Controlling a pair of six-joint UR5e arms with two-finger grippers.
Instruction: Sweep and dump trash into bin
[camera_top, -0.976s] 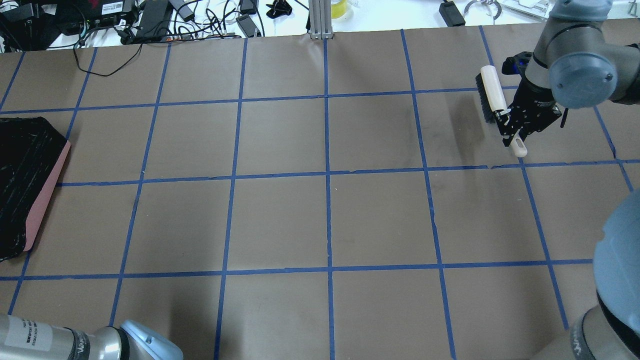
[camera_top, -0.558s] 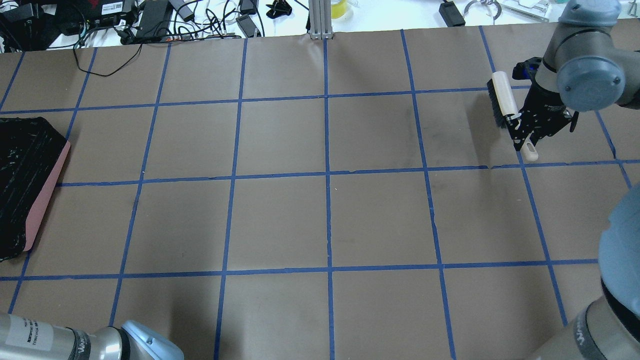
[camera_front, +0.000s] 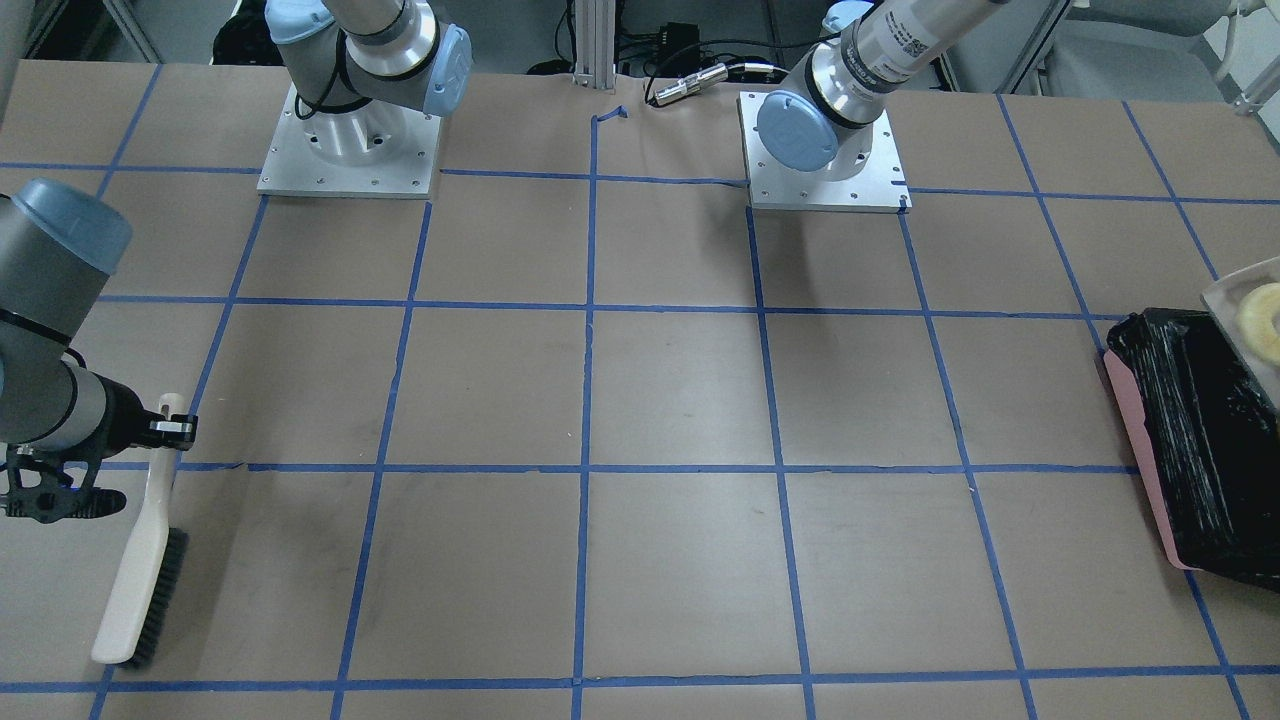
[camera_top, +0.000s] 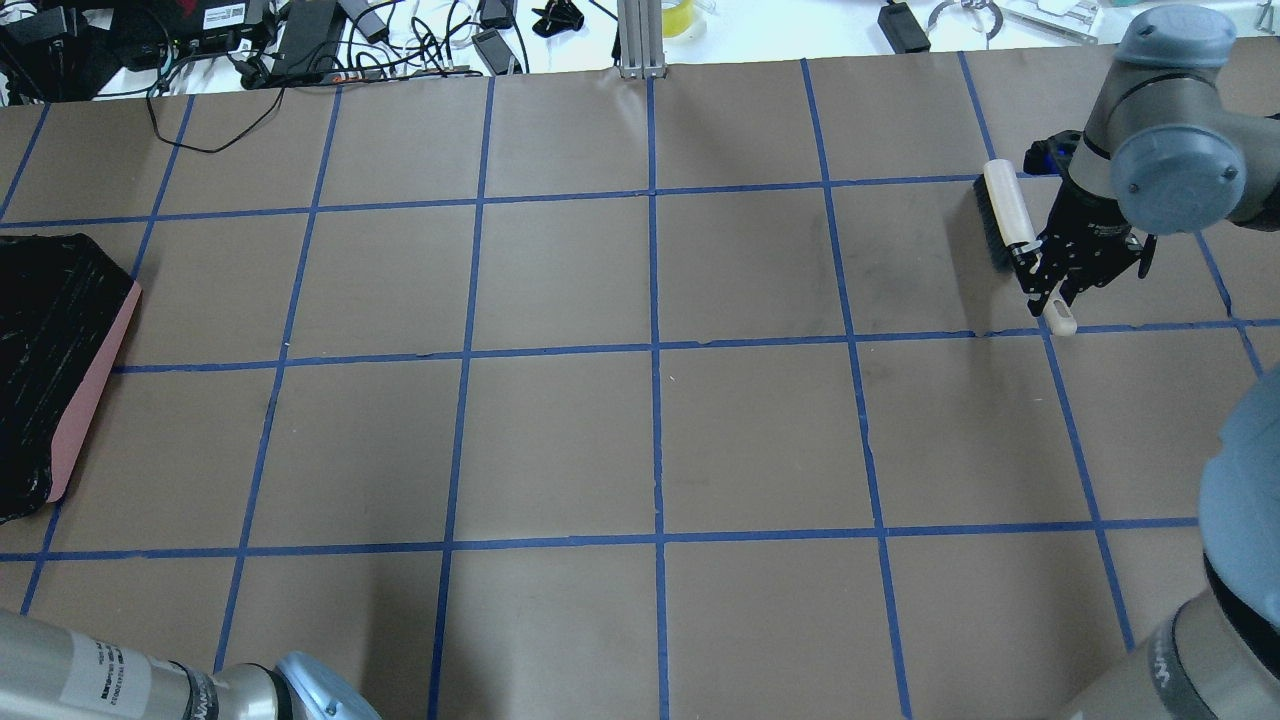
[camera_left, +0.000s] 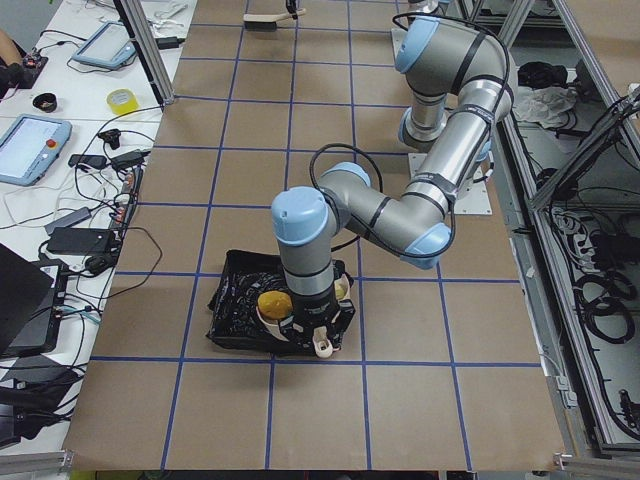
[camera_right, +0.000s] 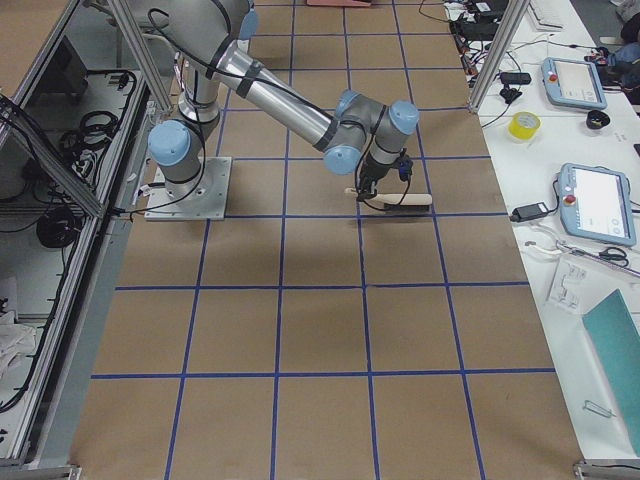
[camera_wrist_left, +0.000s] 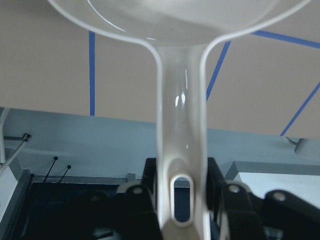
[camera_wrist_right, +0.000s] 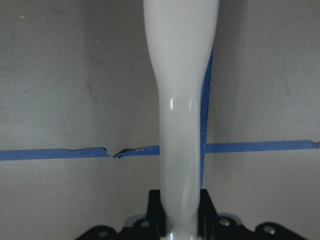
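The bin, pink with a black bag, stands at the table's left edge; it also shows in the front view and the left view. My left gripper is shut on the handle of the beige dustpan, held over the bin. An orange-yellow lumpy piece and a pale cream slice lie in the pan. The sponge block is not visible. My right gripper is shut on the handle of the beige brush, low over the table at the far right.
Cables, adapters and a tape roll lie beyond the table's far edge. The two arm bases stand on plates at the robot's side. Brown paper with blue tape lines covers the table.
My right gripper has carried the brush a little nearer the robot and slightly to the right. My left arm's elbow has shifted slightly right at the bottom of the overhead view.
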